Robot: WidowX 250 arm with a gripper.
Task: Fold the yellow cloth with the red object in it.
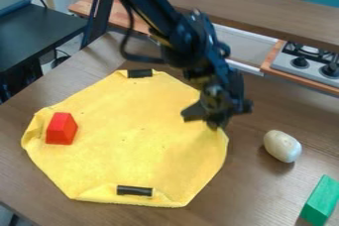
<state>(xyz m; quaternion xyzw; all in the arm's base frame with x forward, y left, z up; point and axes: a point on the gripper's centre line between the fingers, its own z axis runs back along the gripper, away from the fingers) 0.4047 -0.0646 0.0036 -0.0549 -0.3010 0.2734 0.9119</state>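
The yellow cloth [139,141] lies spread on the brown table, with its left and bottom edges turned up a little. On the cloth's left side sits a red block [61,129]. My black gripper [212,120] is low over the cloth's right edge, well to the right of the red block. It hides part of that edge, and whether any cloth is held there cannot be made out. Two black strips lie on the cloth, one at its top edge [140,73] and one near its bottom edge [134,191].
A whitish oval object [282,146] lies on the table right of the cloth. Nearer the lower right corner is a green block [320,200]. A toy stove [309,61] stands at the back right, below a raised wooden shelf [265,14].
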